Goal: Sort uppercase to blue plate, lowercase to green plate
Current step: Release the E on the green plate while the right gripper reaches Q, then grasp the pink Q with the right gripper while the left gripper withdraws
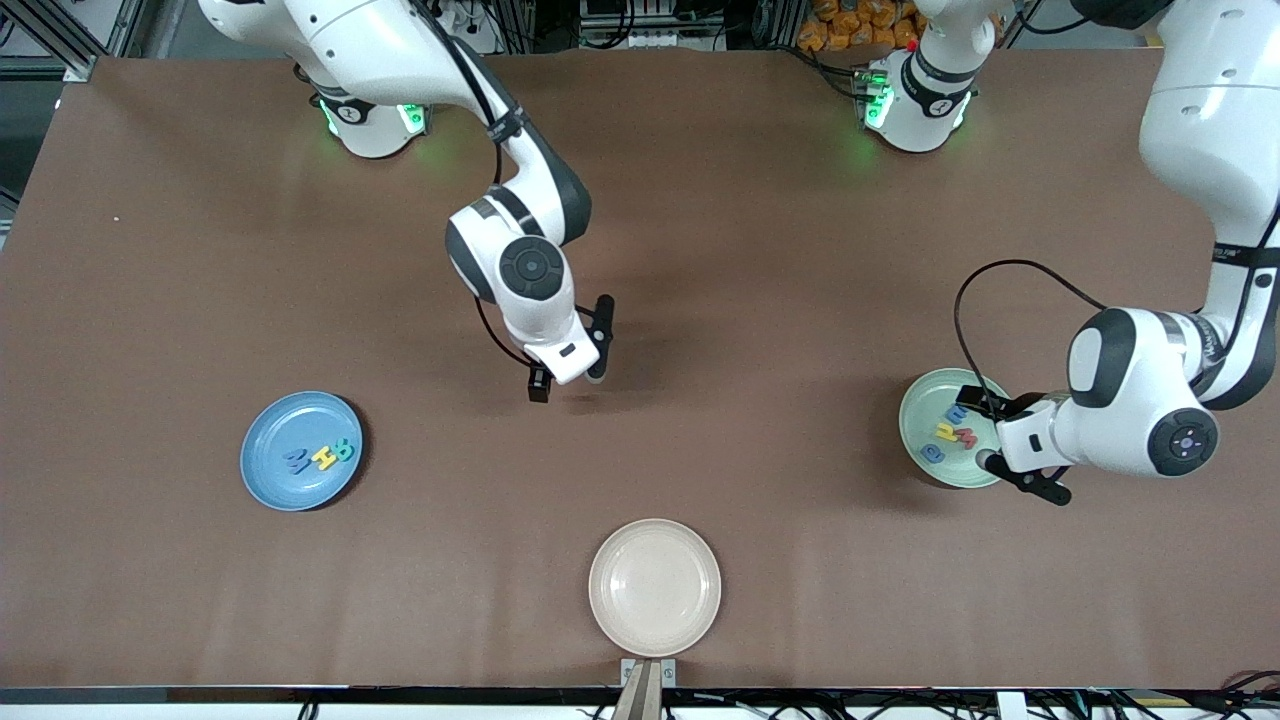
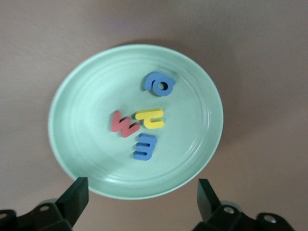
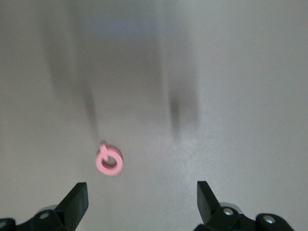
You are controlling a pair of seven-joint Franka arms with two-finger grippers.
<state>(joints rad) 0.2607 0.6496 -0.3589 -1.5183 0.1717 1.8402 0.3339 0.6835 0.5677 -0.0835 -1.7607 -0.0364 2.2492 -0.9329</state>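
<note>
The blue plate (image 1: 272, 430) lies toward the right arm's end and holds a blue M (image 1: 297, 460), a yellow H (image 1: 322, 458) and a teal R (image 1: 343, 450). The green plate (image 1: 925, 405) lies toward the left arm's end. In the left wrist view the green plate (image 2: 82, 120) holds a rounded blue letter (image 2: 159, 83), a red m (image 2: 123, 124), a yellow letter (image 2: 150, 119) and a blue m (image 2: 145, 147). My left gripper (image 2: 143, 202) is open and empty over that plate's rim. My right gripper (image 3: 142, 204) is open over bare table, above a pink-red ring-shaped letter (image 3: 109, 161) lying flat.
A cream-white plate (image 1: 655, 587) with nothing in it lies near the table's front edge at the middle. Brown table (image 1: 760, 300) stretches between the three plates. The pink-red letter is hidden under the right hand (image 1: 572, 360) in the front view.
</note>
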